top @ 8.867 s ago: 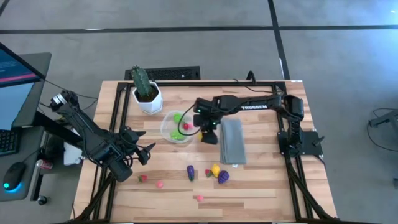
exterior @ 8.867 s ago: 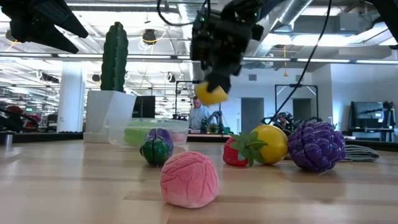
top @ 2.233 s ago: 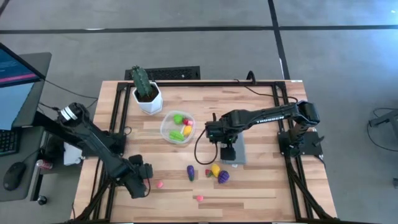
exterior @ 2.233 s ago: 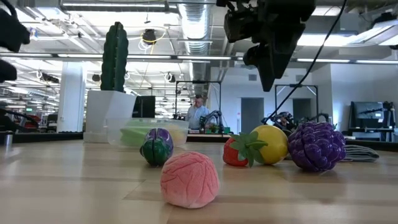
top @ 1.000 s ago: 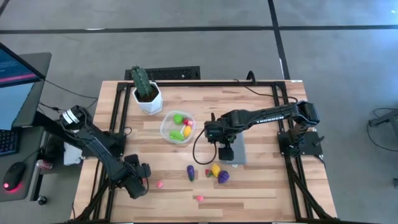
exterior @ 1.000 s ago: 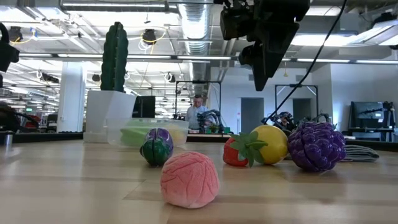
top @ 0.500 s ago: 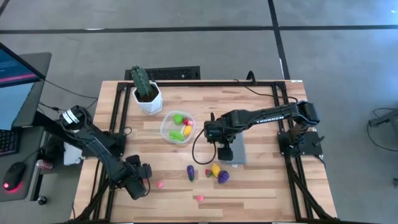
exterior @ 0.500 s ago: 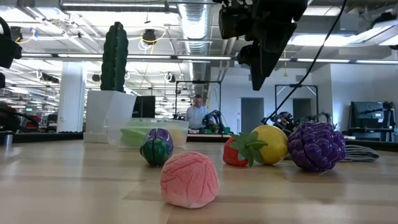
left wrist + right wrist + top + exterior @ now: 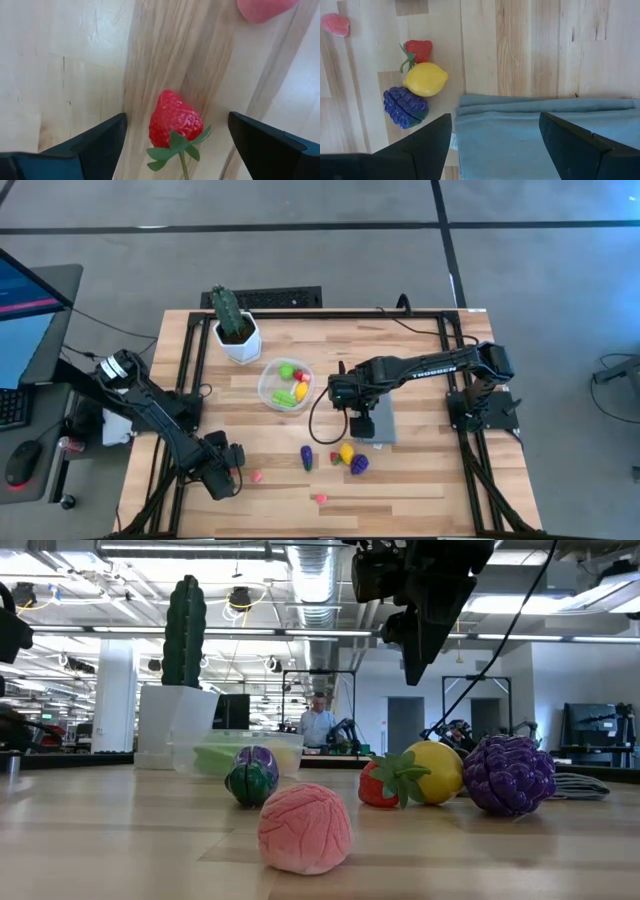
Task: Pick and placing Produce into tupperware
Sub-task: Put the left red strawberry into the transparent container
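Lowered since the earlier frames, left gripper [image 9: 175, 137] sat open astride a strawberry [image 9: 175, 122] on the table [image 9: 420, 470], grasp likely next; right gripper [image 9: 495, 135], also open and empty, hovered over the cloth [image 9: 545, 130]; tupperware [image 9: 285, 385] well apart.

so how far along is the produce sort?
Done: several green, yellow and red pieces sit in the tupperware.
In hand: nothing. The left gripper is open around a strawberry on the table. The right gripper is open above the cloth.
Left: about seven pieces, including the lemon.
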{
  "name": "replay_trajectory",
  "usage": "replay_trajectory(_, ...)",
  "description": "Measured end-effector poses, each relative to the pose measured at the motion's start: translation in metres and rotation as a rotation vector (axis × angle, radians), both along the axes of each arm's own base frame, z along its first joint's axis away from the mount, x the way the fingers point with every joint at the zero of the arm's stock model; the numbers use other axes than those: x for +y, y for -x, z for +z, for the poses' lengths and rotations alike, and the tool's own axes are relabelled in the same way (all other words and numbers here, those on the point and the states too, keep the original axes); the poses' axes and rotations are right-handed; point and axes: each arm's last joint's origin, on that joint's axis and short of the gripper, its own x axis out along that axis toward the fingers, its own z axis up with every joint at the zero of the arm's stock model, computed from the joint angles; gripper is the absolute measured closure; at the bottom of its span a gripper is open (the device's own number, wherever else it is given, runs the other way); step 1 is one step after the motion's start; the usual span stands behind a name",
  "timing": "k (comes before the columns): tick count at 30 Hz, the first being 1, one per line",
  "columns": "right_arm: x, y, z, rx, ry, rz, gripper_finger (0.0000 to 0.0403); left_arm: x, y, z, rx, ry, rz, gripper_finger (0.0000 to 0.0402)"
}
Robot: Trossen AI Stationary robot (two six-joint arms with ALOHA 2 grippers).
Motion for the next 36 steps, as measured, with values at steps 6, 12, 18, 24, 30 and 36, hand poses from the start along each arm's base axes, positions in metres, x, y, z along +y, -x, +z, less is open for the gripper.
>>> replay_trajectory(6, -0.0007, -0.0001, 0.0000, 0.000, 0.000, -0.001, 0.0081, 0.0005, 0.0004, -0.0003, 0.004, -0.003, -0.003, 0.0108)
replay_trajectory(12, -0.0008, -0.0006, 0.0001, -0.007, 0.001, 0.004, 0.0081, 0.0003, 0.0004, -0.0003, 0.008, 0.002, -0.004, 0.0167)
replay_trajectory(18, -0.0007, -0.0013, 0.0002, -0.014, 0.000, 0.006, 0.0081, 0.0001, 0.0004, -0.0003, 0.008, 0.004, -0.004, 0.0191)
replay_trajectory(24, -0.0007, -0.0013, 0.0002, -0.014, 0.001, 0.006, 0.0081, 0.0001, 0.0003, -0.0003, 0.008, 0.005, -0.004, 0.0197)
replay_trajectory(30, -0.0007, -0.0019, 0.0004, -0.021, 0.000, 0.006, 0.0081, 0.0000, 0.0002, -0.0003, 0.007, 0.006, -0.004, 0.0208)
replay_trajectory(36, -0.0007, -0.0019, 0.0004, -0.021, 0.000, 0.006, 0.0081, -0.0003, 0.0000, 0.0030, -0.013, 0.022, -0.004, 0.0218)
